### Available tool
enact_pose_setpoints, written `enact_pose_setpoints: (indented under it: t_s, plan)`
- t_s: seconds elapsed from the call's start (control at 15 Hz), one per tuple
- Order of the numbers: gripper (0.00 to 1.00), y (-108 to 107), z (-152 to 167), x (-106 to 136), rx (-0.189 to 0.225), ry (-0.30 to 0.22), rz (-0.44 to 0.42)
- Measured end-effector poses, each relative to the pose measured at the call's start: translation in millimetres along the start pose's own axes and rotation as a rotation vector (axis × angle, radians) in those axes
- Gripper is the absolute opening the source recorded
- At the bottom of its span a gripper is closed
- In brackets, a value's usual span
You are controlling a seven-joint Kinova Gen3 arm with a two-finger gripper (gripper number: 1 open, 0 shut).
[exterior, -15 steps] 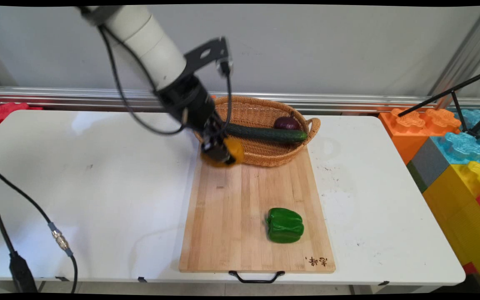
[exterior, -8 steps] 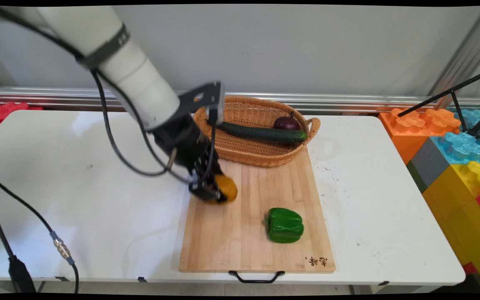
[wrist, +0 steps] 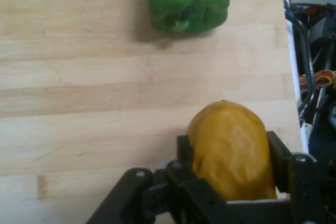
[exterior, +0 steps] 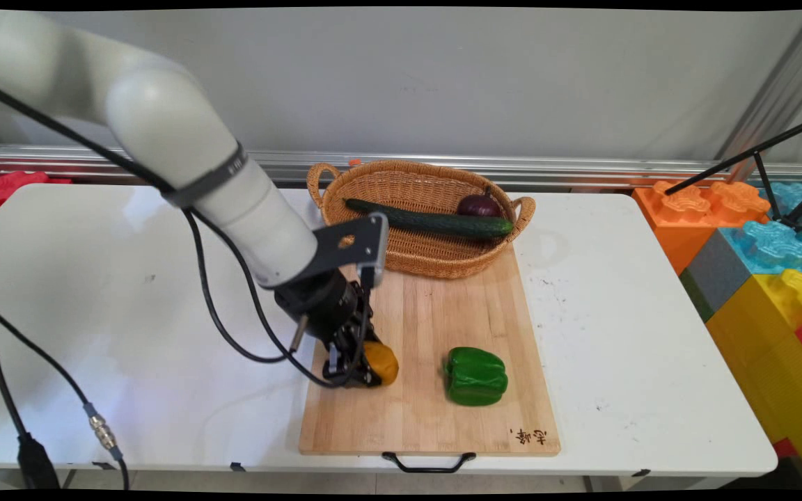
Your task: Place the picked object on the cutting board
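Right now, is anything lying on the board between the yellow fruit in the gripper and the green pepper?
Nothing visible does. The gripper is shut on the yellow fruit low over the cutting board. Both views show only bare wood between the fruit and the green pepper.

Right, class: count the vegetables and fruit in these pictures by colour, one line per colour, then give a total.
Green: 2 – green pepper, cucumber
Purple: 1 – onion
Yellow-orange: 1 – mango in the gripper
Total: 4
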Motion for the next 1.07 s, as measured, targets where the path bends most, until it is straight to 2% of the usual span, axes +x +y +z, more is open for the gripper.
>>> enact_pose_setpoints:
  t_s: [0.73, 0.8, 1.07]
  plan:
    - [0.00, 5.8, 44.2, -5.0, 0.011, -0.011, 0.031]
    - [1.00, 5.8, 47.1, -4.6, 0.008, -0.009, 0.034]
    - [1.00, 4.4, 50.3, -3.6, -0.002, -0.007, 0.037]
